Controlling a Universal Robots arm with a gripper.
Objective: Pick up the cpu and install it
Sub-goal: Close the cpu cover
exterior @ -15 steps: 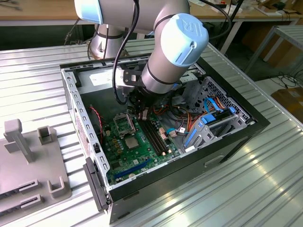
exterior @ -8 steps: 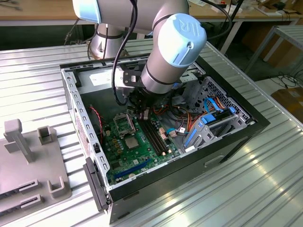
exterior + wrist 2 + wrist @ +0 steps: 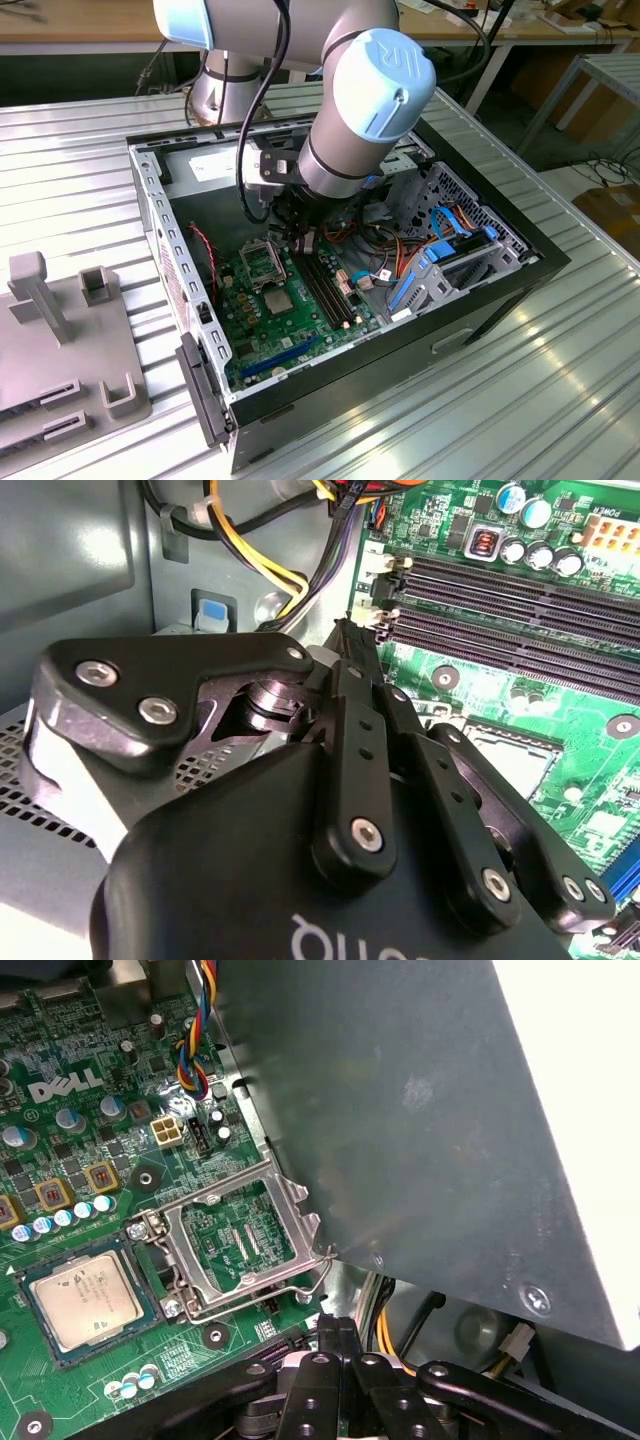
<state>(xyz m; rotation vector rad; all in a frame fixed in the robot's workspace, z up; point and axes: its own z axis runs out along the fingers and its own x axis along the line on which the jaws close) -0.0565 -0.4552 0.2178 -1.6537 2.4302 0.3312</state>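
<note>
One arm [image 3: 350,150] reaches down into an open computer case [image 3: 400,365] lying on its side on the ridged metal surface [image 3: 520,420]. This puts the green board [image 3: 100,1170] face up, where it can be worked from above.

The hinged metal frame [image 3: 180,1250] of the processor socket serves as the reference. It stands swung open, with the board showing through its window. Its wire lever [image 3: 300,1288] hangs unlatched along one edge. I judge that both are left this way to keep the socket bare.

The cpu [image 3: 78,1305] lies just beside the frame on its hinge side. It sits flat in the socket recess, silver-grey top up and edges square to the recess walls, so it looks seated rather than merely dropped there. Nothing clamps it, as the frame is not folded over it.

The gripper [image 3: 338,1332] is at the frame's lever side, apart from the cpu. Its fingers [image 3: 327,1345] are pressed together with nothing seen between them, a slim shape that suits the narrow gap there. A grey metal box [image 3: 420,1110] overhangs the frame on that same side, with bundled cables [image 3: 250,540] close by. Near the frame, in the second wrist view, run the long dark memory slots [image 3: 500,590].
</note>
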